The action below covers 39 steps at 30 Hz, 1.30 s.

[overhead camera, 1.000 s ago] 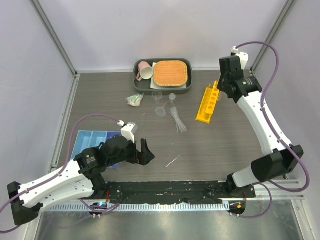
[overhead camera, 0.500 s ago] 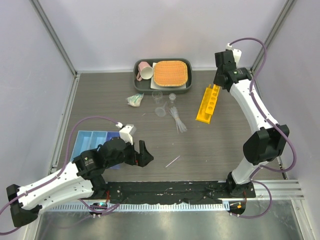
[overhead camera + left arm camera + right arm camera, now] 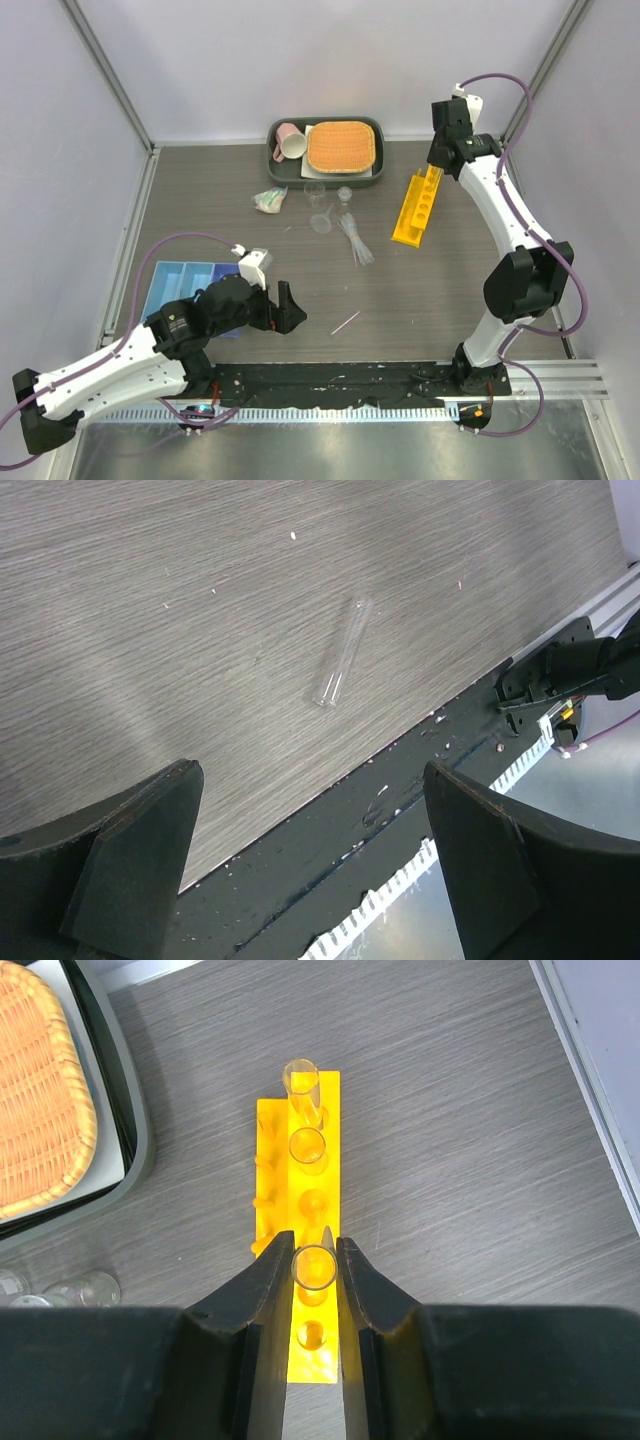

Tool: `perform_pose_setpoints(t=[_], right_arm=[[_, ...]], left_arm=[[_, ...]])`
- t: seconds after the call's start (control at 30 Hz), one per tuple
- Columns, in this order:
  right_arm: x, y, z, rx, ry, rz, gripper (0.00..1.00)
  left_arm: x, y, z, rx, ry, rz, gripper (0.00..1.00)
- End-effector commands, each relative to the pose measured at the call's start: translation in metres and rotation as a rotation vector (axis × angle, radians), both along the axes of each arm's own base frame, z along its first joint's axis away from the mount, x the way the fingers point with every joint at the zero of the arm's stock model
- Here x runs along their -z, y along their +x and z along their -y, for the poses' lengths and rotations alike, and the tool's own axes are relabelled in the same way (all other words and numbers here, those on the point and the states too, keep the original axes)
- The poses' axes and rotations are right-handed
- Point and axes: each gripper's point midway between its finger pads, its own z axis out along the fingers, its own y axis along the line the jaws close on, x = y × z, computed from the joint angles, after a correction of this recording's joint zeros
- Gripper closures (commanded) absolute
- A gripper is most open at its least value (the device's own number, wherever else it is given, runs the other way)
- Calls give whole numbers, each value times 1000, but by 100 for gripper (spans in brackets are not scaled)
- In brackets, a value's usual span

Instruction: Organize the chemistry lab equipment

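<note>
**Lab kit, part sorted: one tube held over the rack**

- Right fingers [image 3: 314,1250]: narrow, pinching a thin glass tube [image 3: 314,1268] upright, its open mouth toward the wrist camera. They hang over the yellow rack [image 3: 330,1160], at the far right of the tabletop [image 3: 450,290].
- Yellow rack: two tubes appear to stand in its far holes; the nearer holes look free.
- Left fingers [image 3: 310,780]: wide apart, holding nothing, low over the near edge of the tabletop.
- Loose tube [image 3: 340,652]: flat on the wood just beyond the left fingers, close to the near edge.
- Blue tray [image 3: 185,275]: near left, partly behind the left arm; I cannot tell what is in it.
- Small beakers [image 3: 318,190] and pipettes [image 3: 355,245]: in a loose cluster at the centre far, apart from both tray and rack.
- Pink mug [image 3: 290,142] and orange mat [image 3: 343,146]: on the dark tray at the far edge — not lab kit.

Judged step: seating the held tube in a free hole.

Hazards:
- The tube's lower end is hidden by the fingers, so its line-up with a hole is unsure. If it is let go off-centre, it could catch the rim, tip and roll.
- The rack looks light. A sideways push on the way down could shift it or topple the tubes standing in it.
- The loose tube is round and near the edge — a nudge from one finger could send it onto the black rail.
</note>
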Motion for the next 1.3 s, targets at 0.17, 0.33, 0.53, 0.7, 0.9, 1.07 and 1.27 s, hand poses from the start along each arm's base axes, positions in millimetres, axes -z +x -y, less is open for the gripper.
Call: perform_pose_setpoints(t=[0.17,0.33,0.53,0.7,0.9,1.07,1.27], right_arm=[[-10,18,0,2,0,77,93],[-1,19,-2,2,7,68,93],[9,20,-1,4,-1,49,94],[20,18,1,13,-11,30,94],[42,16,0,13,-12,-11,94],[58,15,-1,13,-10,-34,95],[68,17,-2,11,0,-43,95]], left_arm=[[-11,5,0,-2,-17,50,3],[-9,5,-3,-9,-5,48,3],[-10,4,-4,-11,-11,48,3],[-10,4,-5,-13,-10,50,3],[-9,5,-5,-15,-6,47,3],[-6,4,-5,-12,1,39,3],[-7,4,-4,-12,-2,41,3]])
